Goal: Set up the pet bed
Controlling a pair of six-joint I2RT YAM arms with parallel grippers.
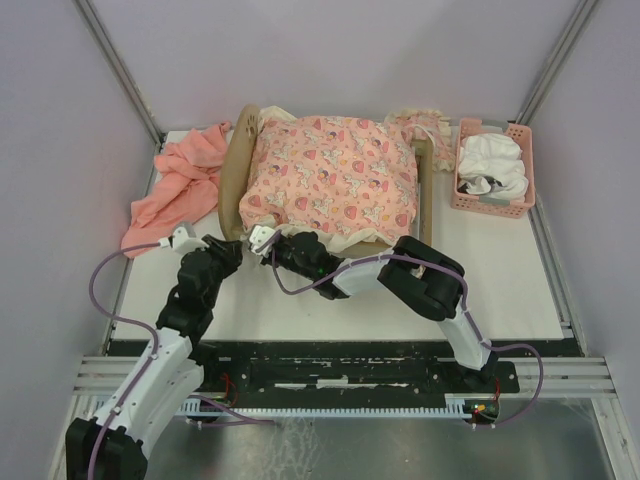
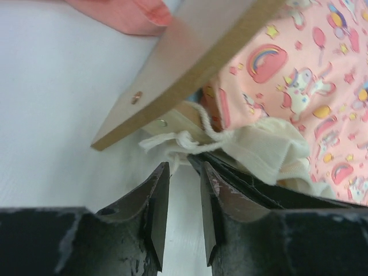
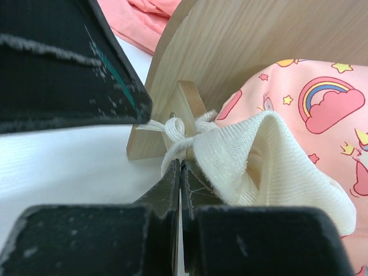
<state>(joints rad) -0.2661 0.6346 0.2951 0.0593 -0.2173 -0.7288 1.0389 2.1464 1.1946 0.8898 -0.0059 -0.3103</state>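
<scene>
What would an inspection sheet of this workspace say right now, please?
Surface: white table, bare in front of the bed.
Job's things: pet bed at the rear centre, pink printed cushion lying on it; cream tie knotted at the near corner.
Clutter: salmon cloth crumpled left of the bed; pink basket to the right, holding white cloth.
Grippers: left claw open, nothing between its fingers; right claw shut, tips at the tie.
Cables: purple cables looped along both arms.
Surroundings: pale walls, metal frame rails.
</scene>
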